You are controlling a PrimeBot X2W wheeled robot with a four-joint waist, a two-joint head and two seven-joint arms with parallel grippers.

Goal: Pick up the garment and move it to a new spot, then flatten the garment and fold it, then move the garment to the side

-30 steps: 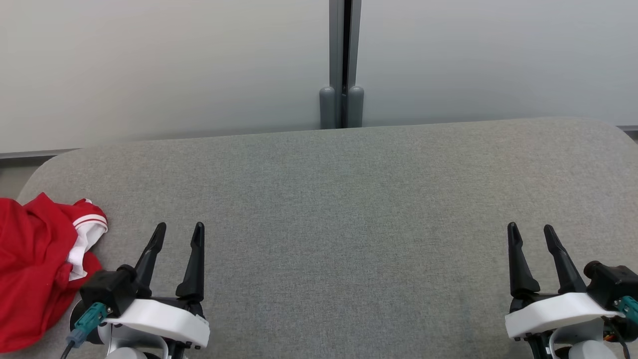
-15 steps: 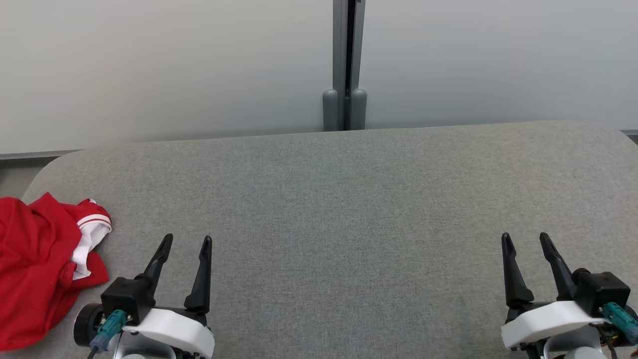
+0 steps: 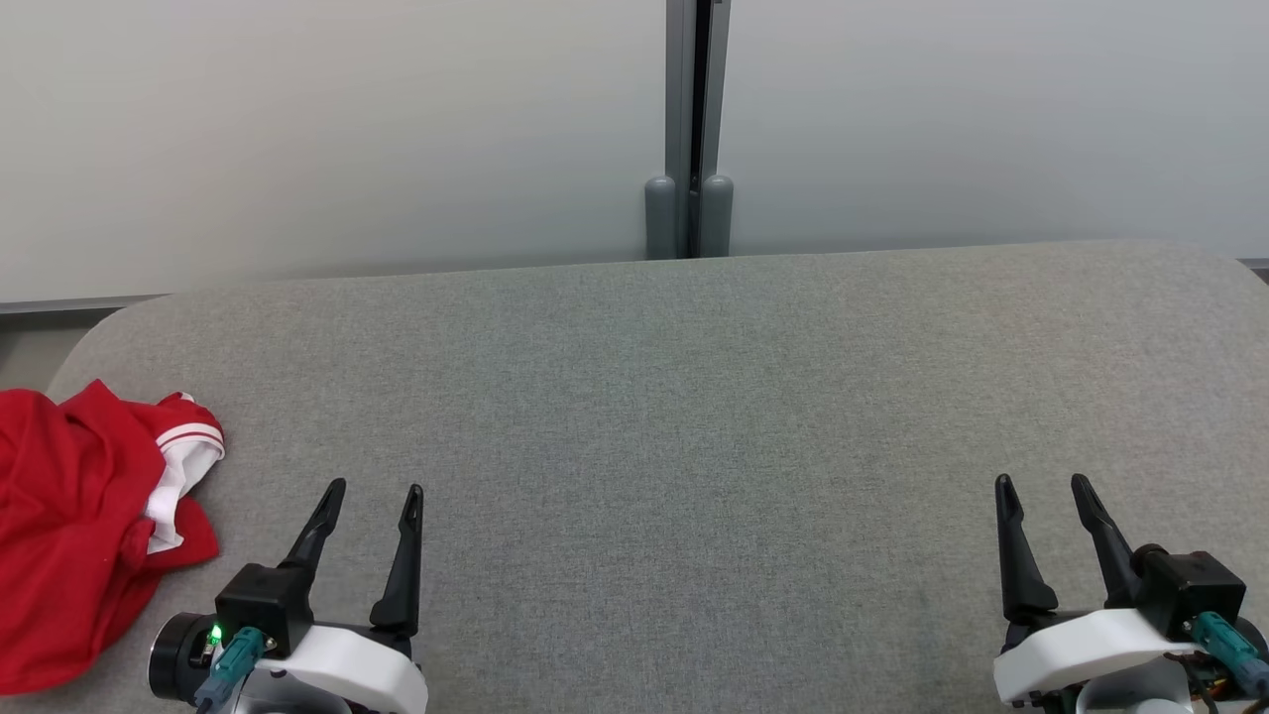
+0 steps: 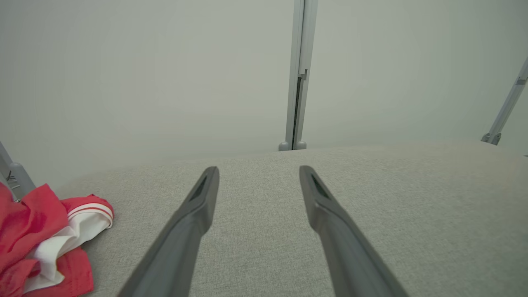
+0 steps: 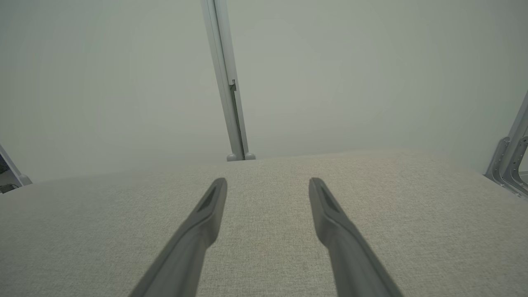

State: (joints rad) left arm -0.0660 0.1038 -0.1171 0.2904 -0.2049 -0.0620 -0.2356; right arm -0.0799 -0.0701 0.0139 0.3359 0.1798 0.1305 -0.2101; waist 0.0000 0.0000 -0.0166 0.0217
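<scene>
The garment [image 3: 74,526] is a crumpled red piece with a white, red-striped cuff, lying at the left edge of the grey padded table [image 3: 694,397]. The left wrist view has the garment [image 4: 45,231] at its lower left. My left gripper [image 3: 377,488] hovers open over the table just right of the garment, apart from it, nothing between its fingers [image 4: 198,206]. My right gripper [image 3: 1041,481] stands open at the lower right, far from the garment, with bare cloth between its fingers [image 5: 330,214].
A pale wall with a grey vertical post [image 3: 694,129] runs behind the table's far edge. The table's rounded left corner [image 3: 89,337] lies just beyond the garment. Metal frame parts [image 5: 509,165] show at the right of the right wrist view.
Both grippers have drawn back toward the bottom of the head view, still open. The view itself has shifted slightly. The garment lies as before.
</scene>
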